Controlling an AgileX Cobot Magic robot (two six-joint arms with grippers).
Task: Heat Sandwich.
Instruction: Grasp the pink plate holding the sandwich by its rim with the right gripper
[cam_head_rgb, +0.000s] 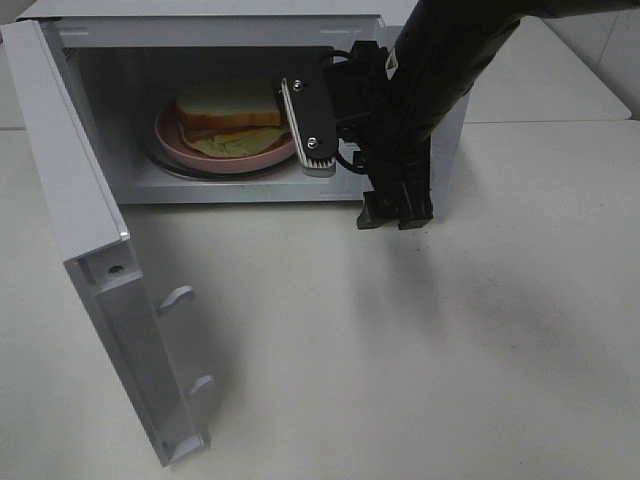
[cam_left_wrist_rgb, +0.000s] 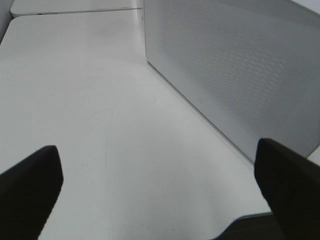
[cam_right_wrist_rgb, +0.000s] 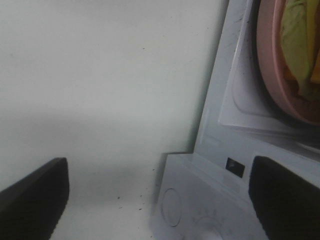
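Exterior high view shows a pale worktop spreading out under and around the right hand. On it, directly behind that hand, stands a white microwave. Its door is swung wide, well off to the side of the hand, with two latch hooks jutting from its inner edge. The black right arm comes down across the front of the oven and carries the hand at the mouth of the cavity. The hand is spread as wide as it goes and holds nothing: one finger with a pale ribbed pad stands in front of the opening, and the other hangs just above the worktop before the oven's lower edge. Beyond the padded finger, deeper in the cavity and not touched by it, a round pink plate sits on the oven floor. The sandwich lies on that plate, pale bread over brown crust, with yellowish-green filling spilling toward the hand. The left hand shows only in its own wrist view, fully spread and empty above bare worktop. Ahead of it and to one side stands a white panel with a fine dotted pattern, clear of both fingers.
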